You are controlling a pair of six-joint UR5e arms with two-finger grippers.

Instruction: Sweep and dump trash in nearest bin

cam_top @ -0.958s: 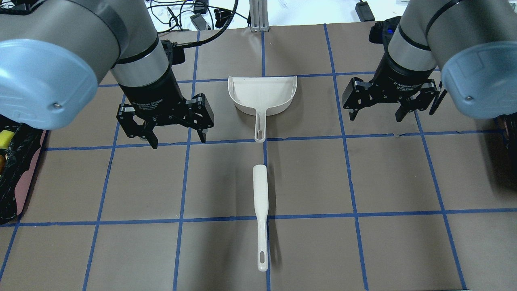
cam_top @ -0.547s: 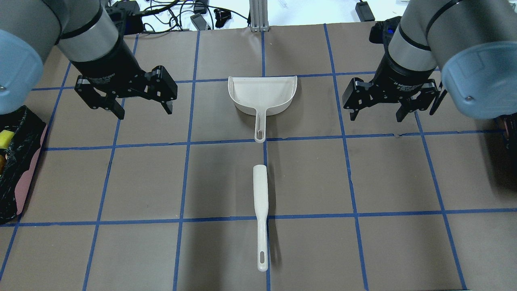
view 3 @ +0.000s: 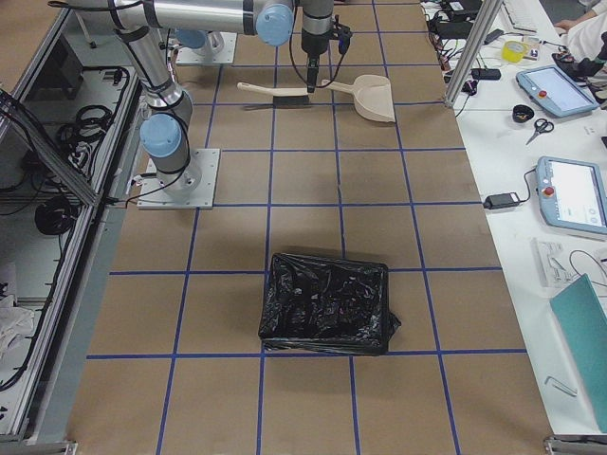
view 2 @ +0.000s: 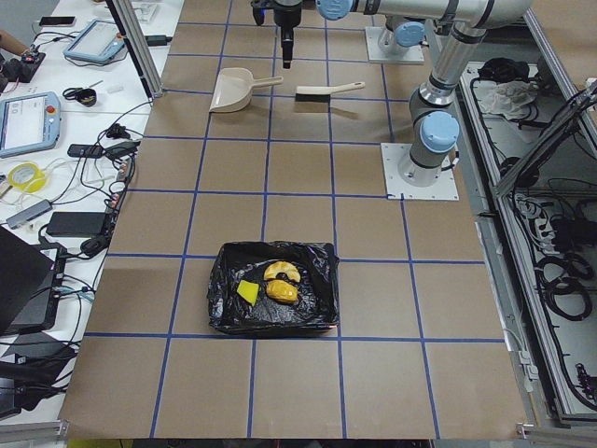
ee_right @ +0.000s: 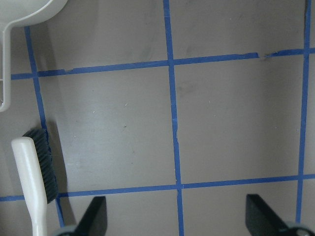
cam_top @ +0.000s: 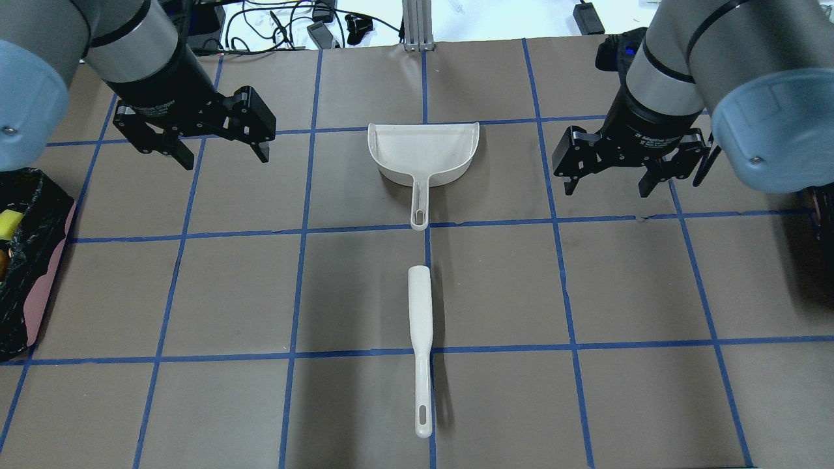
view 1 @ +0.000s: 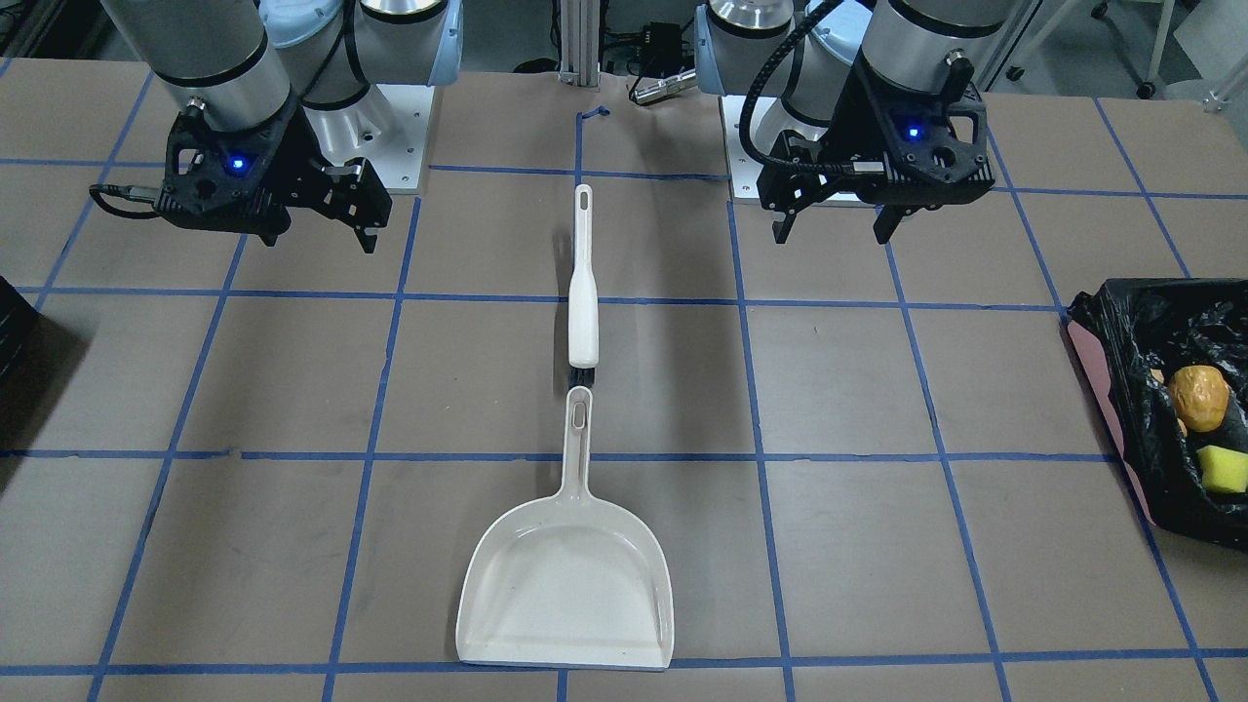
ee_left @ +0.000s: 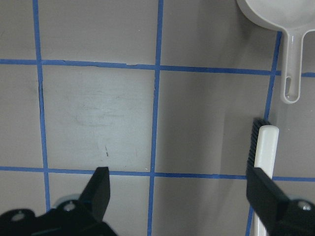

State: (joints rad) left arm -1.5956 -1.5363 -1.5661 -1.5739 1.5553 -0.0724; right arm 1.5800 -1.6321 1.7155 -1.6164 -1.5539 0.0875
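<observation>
The trash lies in the bin (view 1: 1102,390), a pink-sided container with a black bag at the table's end on my left: an orange-brown lump (view 1: 1198,397) and a yellow sponge piece (view 1: 1224,470). The bin also shows at the overhead view's left edge (cam_top: 32,286) and in the exterior left view (view 2: 224,308). A white dustpan (cam_top: 423,153) and a white brush (cam_top: 421,326) lie in line at the table's middle. My left gripper (cam_top: 225,159) hangs open and empty left of the dustpan. My right gripper (cam_top: 606,190) hangs open and empty to its right.
A second bin with a black bag (view 3: 327,303) stands at the table's end on my right, a dark shape at the front view's left edge (view 1: 10,322). The brown table has a blue tape grid. Cables and tablets lie beyond the far edge.
My left gripper has moved left and up in the overhead view, away from the dustpan, and stayed open. The right arm, dustpan and brush have not moved.
</observation>
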